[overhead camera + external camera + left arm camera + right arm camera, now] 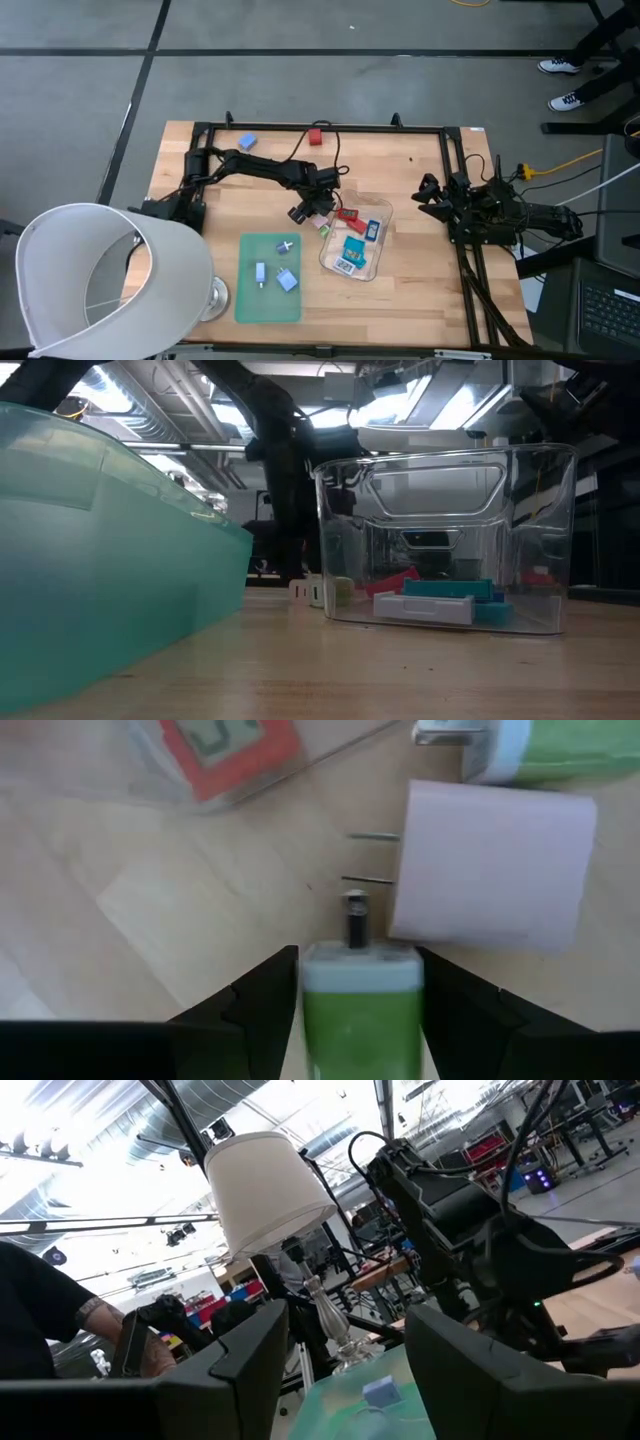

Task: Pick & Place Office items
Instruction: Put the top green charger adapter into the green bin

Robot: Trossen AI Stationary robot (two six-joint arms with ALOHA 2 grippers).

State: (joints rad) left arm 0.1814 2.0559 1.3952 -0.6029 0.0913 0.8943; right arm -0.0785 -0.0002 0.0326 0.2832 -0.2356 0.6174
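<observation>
Green charger plug (pixel 360 1005) sits between the left gripper's (pixel 360 985) two dark fingers, which look closed against its sides; prong pointing forward. Just beyond it, a pink plug block (pixel 490 865) and another light green one (pixel 545 745) lie on the wood.

Left gripper (pixel 308 208) works just left of the clear plastic tray (pixel 374 262), at table centre. Right gripper (pixel 345 1370) waits at the right table edge, lifted off the wood, fingers apart, holding nothing.

Progress, as judged: partway.
- In tray: several pieces, teal (pixel 353 248), blue (pixel 372 230), red (pixel 347 214).
- On the green mat (pixel 250 300): three small pieces, blue and white (pixel 287 280).
- Loose at far edge: a blue block (pixel 247 142), a red block (pixel 316 137).
- Loose by tray: the pink and green plugs.

Labels: white stickers on some tray pieces and a printed mark on a red piece (pixel 225 750); none readable.
</observation>
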